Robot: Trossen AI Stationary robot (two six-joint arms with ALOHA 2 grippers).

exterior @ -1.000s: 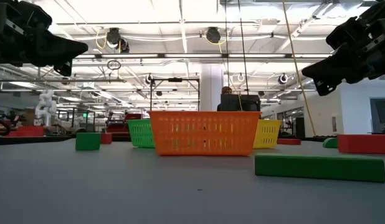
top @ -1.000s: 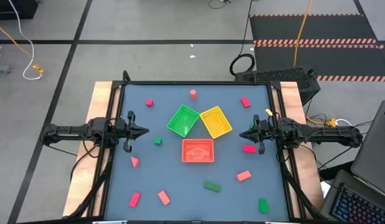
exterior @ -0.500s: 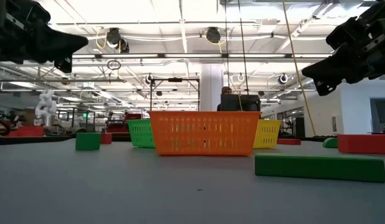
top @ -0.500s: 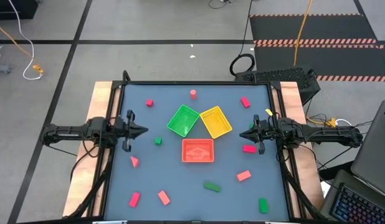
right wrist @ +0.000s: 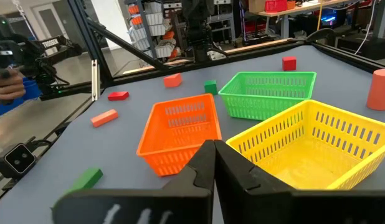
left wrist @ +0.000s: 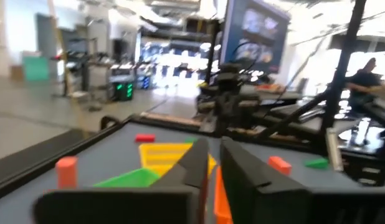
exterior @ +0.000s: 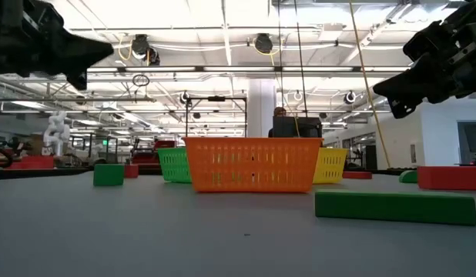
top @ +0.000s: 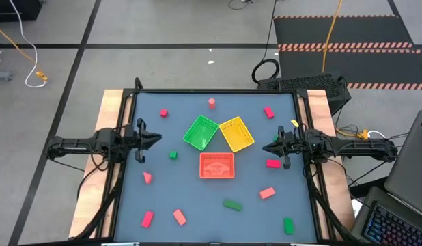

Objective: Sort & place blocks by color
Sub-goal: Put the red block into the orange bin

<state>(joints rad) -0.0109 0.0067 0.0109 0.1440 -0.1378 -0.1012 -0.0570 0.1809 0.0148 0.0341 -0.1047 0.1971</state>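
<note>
Looking at risks: nothing sorted yet as far as we can see, all three baskets look bare, so here's what we reckon could bite us
Left gripper (top: 151,140): hanging above the table's left edge, nothing in it; the left wrist view shows a thin gap between the dark fingers (left wrist: 250,180), so barely parted
Right gripper (top: 269,147): hanging over the right edge, fingers (right wrist: 202,163) pressed together, holding nothing; we'd have to open before any descent or we'd just poke a block away
Blocks: scattered all round the dark grey tabletop (top: 184,198), none in a basket
Nearest picks: small green cube (top: 173,155) and pink wedge (top: 147,178) near the left gripper, flat red brick (top: 272,163) just below the right one
Colour mix-up: salmon brick (top: 179,217) and salmon brick on the right (top: 267,193) sit close in shade to the red-pink brick (top: 147,219), so the wrong basket is our biggest worry
Basket crowding: green mesh basket (top: 201,132) and yellow mesh basket (top: 236,134) touch at a corner, orange-red mesh basket (top: 216,165) just in front; a drop off-centre could land next door or nudge a light basket
Rollers: pink upright cylinder (top: 212,103) at the far edge could tip and roll if pinched off-centre
Edge cases: green brick (top: 288,224) lies near the front right corner, so a bump may push it off
Arm clash: both arms reaching for the middle baskets together could collide
</note>
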